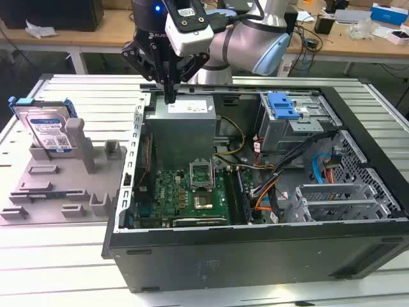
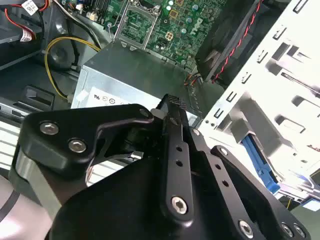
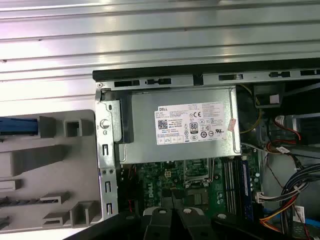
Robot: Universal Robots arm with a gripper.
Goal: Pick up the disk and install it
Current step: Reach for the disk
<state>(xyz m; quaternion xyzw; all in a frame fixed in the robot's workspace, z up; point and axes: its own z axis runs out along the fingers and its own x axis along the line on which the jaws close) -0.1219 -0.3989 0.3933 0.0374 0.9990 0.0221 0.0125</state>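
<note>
The claw (image 1: 169, 96) hung over the box (image 1: 182, 125) at the far end of the open case (image 1: 255, 256). Its fingers were pressed together and pinched nothing, as the second wrist view showed from close by (image 2: 172, 102). The disk (image 1: 43, 128) stood on edge in a slot of the grey rack (image 1: 38, 192), on the table (image 1: 57, 268) at the exterior view's left, outside the case and well apart from the claw. Inside the case the box lay against the far wall, with the green board (image 1: 185, 192) flat on the floor nearer the camera. On the exterior view's right, a metal cage (image 1: 287, 131) carried a blue latch (image 1: 282, 105), and loose cables (image 1: 268, 185) ran below it.
</note>
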